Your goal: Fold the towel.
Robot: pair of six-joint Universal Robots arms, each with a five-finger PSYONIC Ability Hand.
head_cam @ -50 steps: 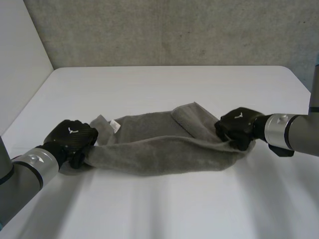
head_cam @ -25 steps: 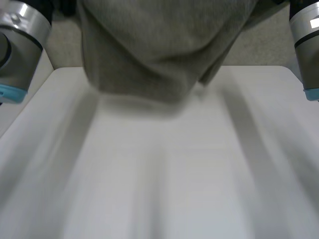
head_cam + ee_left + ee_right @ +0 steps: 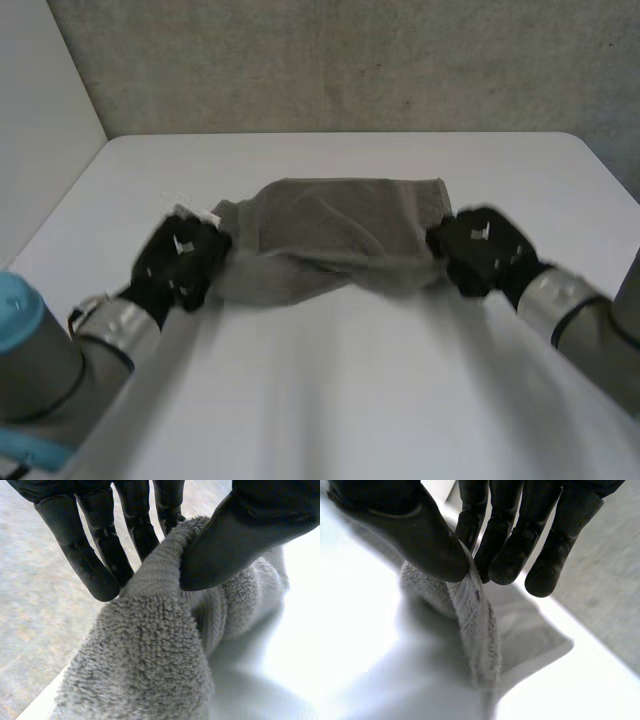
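Two hands pinch the towel (image 3: 335, 235) — left hand (image 3: 180, 262) at its left end, right hand (image 3: 478, 250) at its right. It bunches between them on the table (image 3: 330, 400), grey wall (image 3: 350, 60) behind

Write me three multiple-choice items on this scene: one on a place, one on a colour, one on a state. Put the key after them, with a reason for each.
1. Where on the towel is the left hand?
A. its middle
B. its left end
C. its right end

2. What colour is the towel?
A. grey
B. red
C. blue

3. What is the state of the right hand?
A. open, touching nothing
B. shut, holding nothing
C. shut on the towel

Key:
1 B: the head view shows it at the towel's left end.
2 A: the towel is grey in every view.
3 C: the right wrist view shows the thumb pinching a towel edge against the fingers.
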